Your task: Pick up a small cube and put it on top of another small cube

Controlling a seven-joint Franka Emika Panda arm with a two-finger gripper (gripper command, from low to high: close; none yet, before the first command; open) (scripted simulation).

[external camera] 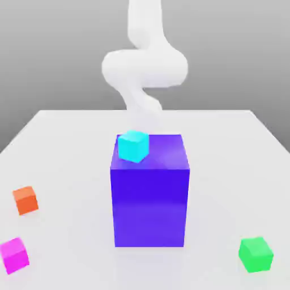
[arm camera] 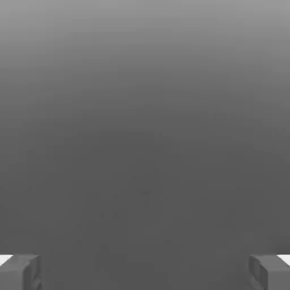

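The small cube, bright magenta, sits on the white table near the front corner on the exterior view's left. A small cyan cube rests on the top face of the big blue-violet block, at its left corner. The white arm rises behind the block, far from the magenta cube. In the hand view my gripper is open, its grey fingertips spread wide with nothing between them, facing plain grey background.
An orange cube lies on the table just behind the magenta one. A green cube sits near the front on the exterior view's right. The tall block stands mid-table between the arm and the front edge.
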